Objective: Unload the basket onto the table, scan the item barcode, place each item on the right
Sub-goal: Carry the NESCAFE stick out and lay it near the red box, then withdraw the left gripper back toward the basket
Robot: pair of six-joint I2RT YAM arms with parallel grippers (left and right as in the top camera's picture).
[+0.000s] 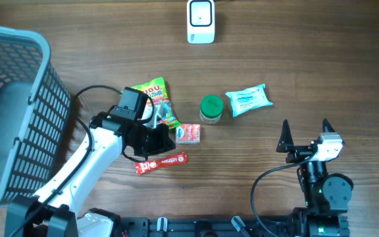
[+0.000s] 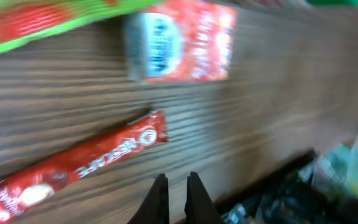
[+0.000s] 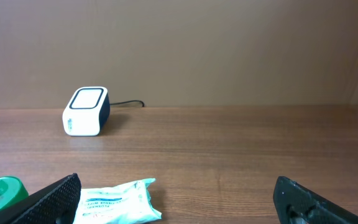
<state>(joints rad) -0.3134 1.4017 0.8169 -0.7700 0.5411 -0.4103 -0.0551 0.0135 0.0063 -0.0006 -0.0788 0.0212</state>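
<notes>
Beside the red sachet (image 1: pixel 161 162), a carton (image 1: pixel 189 133).

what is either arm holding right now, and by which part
Nothing is held. The left gripper has its fingers shut on nothing, near the sachet; the right gripper stands open and empty.

Left arm (image 1: pixel 87 155): white, reaching from the near left edge diagonally toward the centre. Left tool (image 2: pixel 174 180): fingers (image 2: pixel 160 199) closed together, nothing seen between them. Right arm (image 1: pixel 321 184): drawn in at the near right edge. Right tool (image 1: pixel 305 128): fingers spread wide, pointing away from the base, empty.
</notes>
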